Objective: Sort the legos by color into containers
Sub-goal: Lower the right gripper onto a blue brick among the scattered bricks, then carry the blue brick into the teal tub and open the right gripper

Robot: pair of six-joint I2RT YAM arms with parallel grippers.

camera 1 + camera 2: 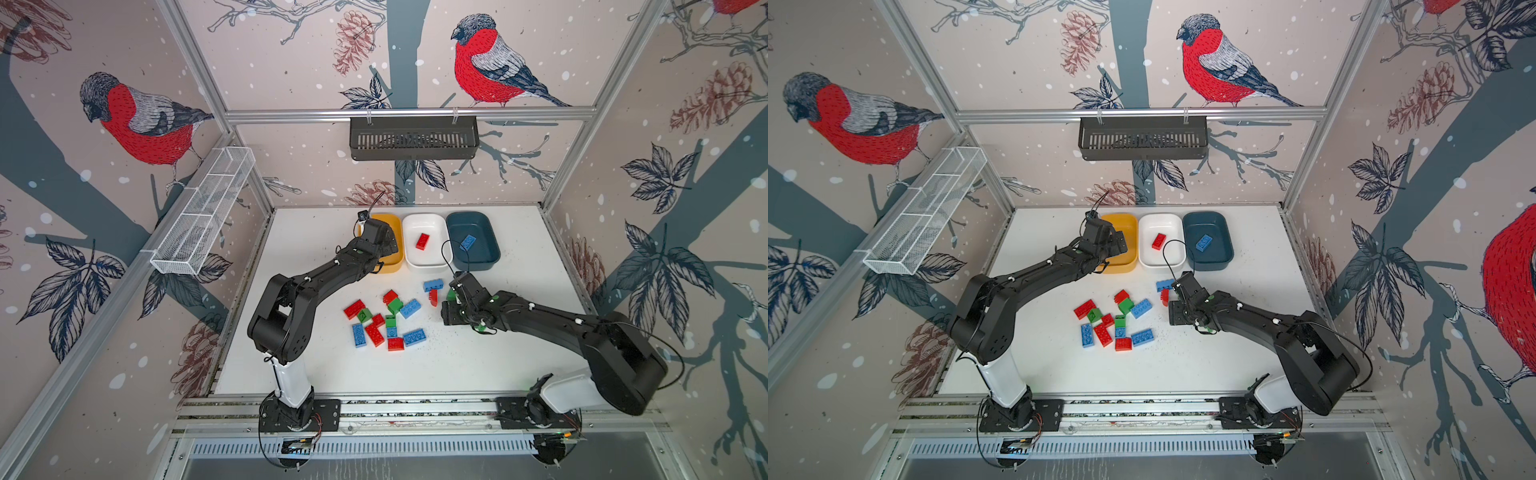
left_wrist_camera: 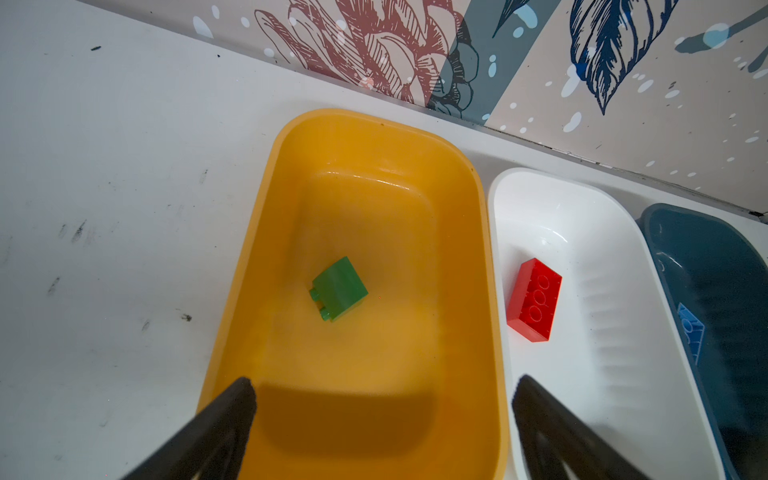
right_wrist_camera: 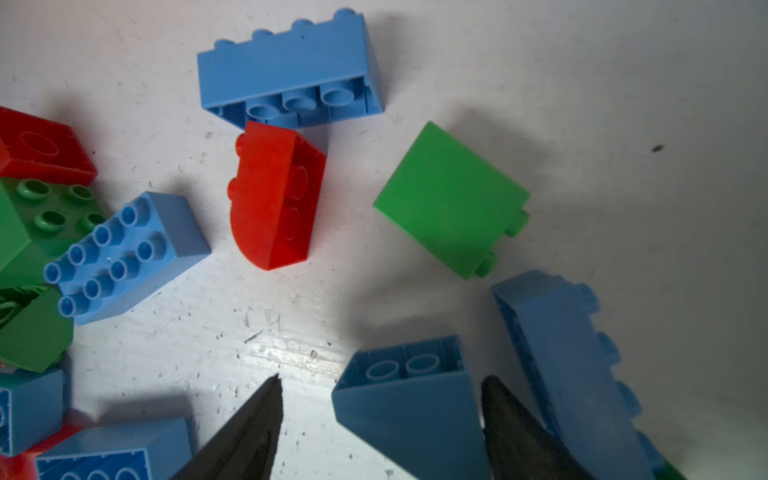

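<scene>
Blue hard-plastic brick [image 3: 407,415], light, rigid and slick, likely suits a flat-side pinch; the right claw [image 3: 384,377] straddles it, parted, gripping nothing.

Three shallow rounded plastic tubs are set side by side along the far edge of the white table [image 1: 519,353]: the mustard yellow tub [image 2: 266,199] leftmost, the white tub [image 1: 428,262] in the middle, the dark teal tub [image 1: 478,259] rightmost. A small green plastic brick [image 2: 340,288] is contained in the first, a red oblong brick [image 1: 422,241] in the second, a blue studded brick [image 1: 468,242] in the third. The loose bricks [image 1: 375,333] are scattered before the tubs, about the table's middle.
</scene>
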